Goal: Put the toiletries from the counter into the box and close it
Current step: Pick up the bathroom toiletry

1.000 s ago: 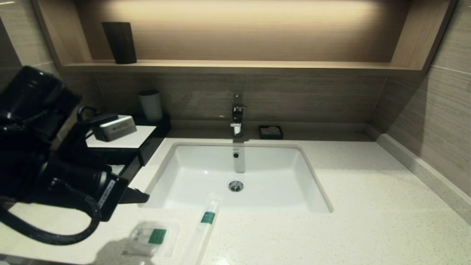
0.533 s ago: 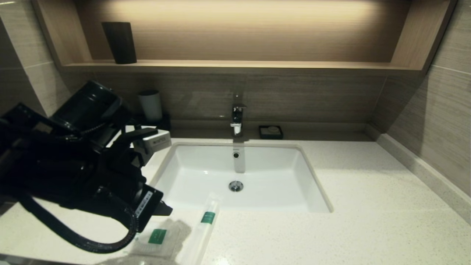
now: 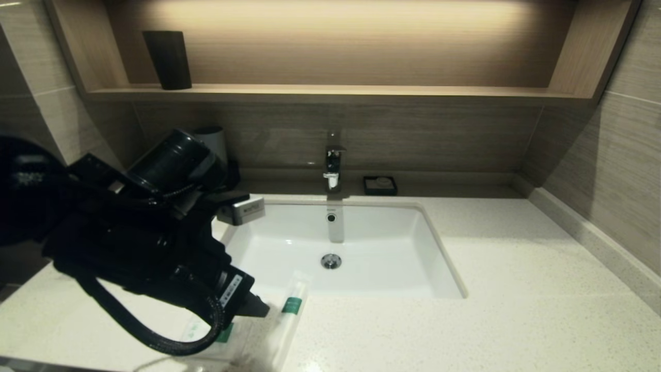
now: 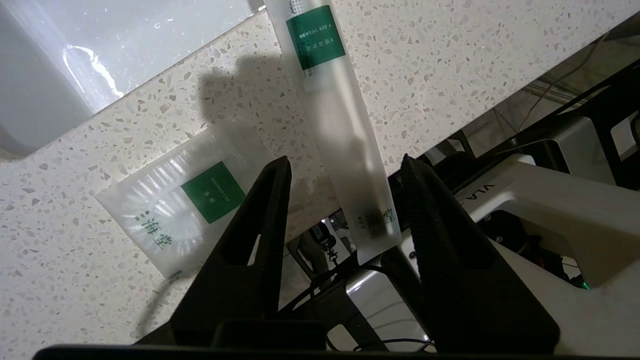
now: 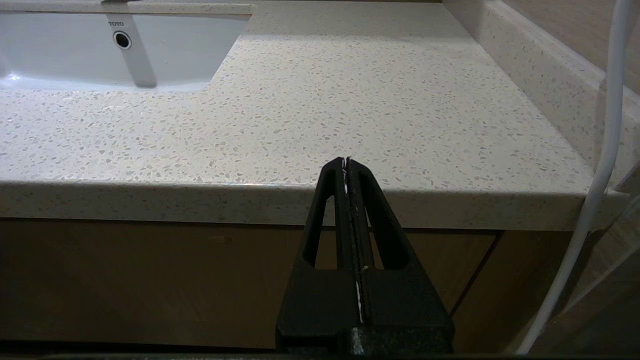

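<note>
1. The left gripper [image 4: 345,165] hangs above the front left part of the cream-white speckled stone counter [image 3: 516,310], its two black fingers [image 4: 260,210] spread apart with nothing between them.
2. In the left wrist view the long slim translucent sleeve with a green dental-kit label [image 4: 345,125] runs up through the gap between those fingers — the fingers are above it and not touching it.
3. One end of that sleeve juts past the counter's front edge; the other end points toward the white rectangular basin [image 3: 341,248] sunk into the stone.
4. The flat square translucent packet with a green label [image 4: 185,205] lies flat on the counter just beside the sleeve, on its left in the head view, and is largely hidden there by the left arm.
5. The two packets lie close together but apart.
6. The glossy black box is hidden behind the left arm in the head view, so where it stands cannot be told.
7. The right gripper [image 5: 346,165] is parked low in front of the counter's front edge on the right side — its black fingers pressed together, holding nothing.
8. A chrome tap [image 3: 333,163] stands behind the basin, with a small black soap dish [image 3: 380,185] to its right.
</note>
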Tool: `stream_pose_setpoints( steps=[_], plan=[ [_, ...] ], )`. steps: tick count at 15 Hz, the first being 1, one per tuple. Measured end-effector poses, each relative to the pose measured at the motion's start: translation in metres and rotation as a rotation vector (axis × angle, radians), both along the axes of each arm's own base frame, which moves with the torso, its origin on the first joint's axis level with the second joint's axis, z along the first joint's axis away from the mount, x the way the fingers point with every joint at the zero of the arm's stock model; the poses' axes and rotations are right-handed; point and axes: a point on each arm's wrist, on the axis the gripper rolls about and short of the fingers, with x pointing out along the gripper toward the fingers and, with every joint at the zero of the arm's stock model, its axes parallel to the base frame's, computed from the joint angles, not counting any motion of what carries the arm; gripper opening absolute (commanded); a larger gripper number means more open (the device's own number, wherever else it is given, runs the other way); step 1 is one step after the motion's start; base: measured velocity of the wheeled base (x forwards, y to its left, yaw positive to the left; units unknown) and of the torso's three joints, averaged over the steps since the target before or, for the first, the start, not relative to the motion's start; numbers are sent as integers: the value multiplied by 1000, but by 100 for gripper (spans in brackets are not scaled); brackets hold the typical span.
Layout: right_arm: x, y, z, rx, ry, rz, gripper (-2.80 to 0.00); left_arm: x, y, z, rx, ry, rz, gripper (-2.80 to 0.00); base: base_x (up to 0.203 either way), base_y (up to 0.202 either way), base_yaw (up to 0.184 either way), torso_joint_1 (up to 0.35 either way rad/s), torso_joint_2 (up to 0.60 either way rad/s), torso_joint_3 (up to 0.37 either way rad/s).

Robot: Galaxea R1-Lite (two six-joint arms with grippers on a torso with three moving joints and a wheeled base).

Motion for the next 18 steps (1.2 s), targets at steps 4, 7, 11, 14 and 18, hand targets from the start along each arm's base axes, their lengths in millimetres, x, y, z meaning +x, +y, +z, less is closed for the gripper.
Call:
stream_pose_setpoints(
  steps=[4, 7, 11, 14, 18],
  plan=[
    [0, 0, 0, 0, 0, 0, -280, 4, -11, -10, 27, 18, -25, 0, 0, 0, 0, 0, 0, 0],
    [0, 0, 0, 0, 0, 0, -280, 7, -15, -14, 40, 22, -37, 0, 0, 0, 0, 0, 0, 0],
    [0, 0, 0, 0, 0, 0, -280, 10, -22, -20, 49, 30, -53, 0, 0, 0, 0, 0, 0, 0],
    [0, 0, 0, 0, 0, 0, -280, 13, -26, -25, 55, 36, -62, 0, 0, 0, 0, 0, 0, 0],
    [0, 0, 0, 0, 0, 0, -280, 17, -31, -30, 72, 41, -63, 0, 0, 0, 0, 0, 0, 0]
  ],
)
